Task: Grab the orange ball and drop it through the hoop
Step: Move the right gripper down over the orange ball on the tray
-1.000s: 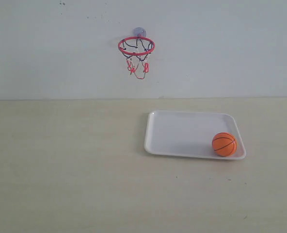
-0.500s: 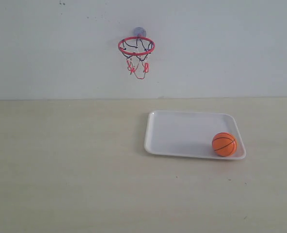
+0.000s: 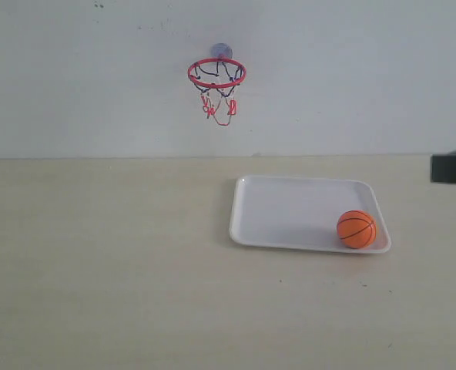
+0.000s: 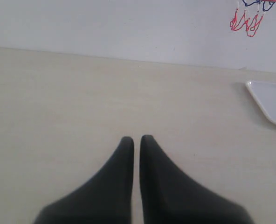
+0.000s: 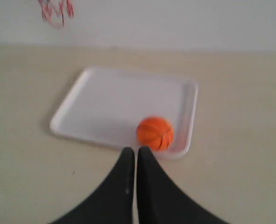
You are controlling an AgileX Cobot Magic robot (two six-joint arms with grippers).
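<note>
The orange ball (image 3: 356, 229) rests in the near right corner of the white tray (image 3: 290, 208). The hoop (image 3: 216, 74), with its red ring and dangling net, hangs on the back wall up and to the left of the tray. The right wrist view shows the ball (image 5: 155, 132) just beyond my right gripper (image 5: 136, 150), which is shut and empty. A dark part of the right arm (image 3: 453, 167) pokes in at the right edge of the exterior view. My left gripper (image 4: 136, 139) is shut, empty, and hovers over bare table far from the ball.
The pale wooden table (image 3: 105, 262) stretches wide to the left of and in front of the tray. A white wall (image 3: 351, 77) closes off the back. A corner of the tray (image 4: 271, 100) and the net's tips (image 4: 248, 18) appear in the left wrist view.
A dark part of the right arm has come into the exterior view at the right edge. The ball, tray and hoop have not moved.
</note>
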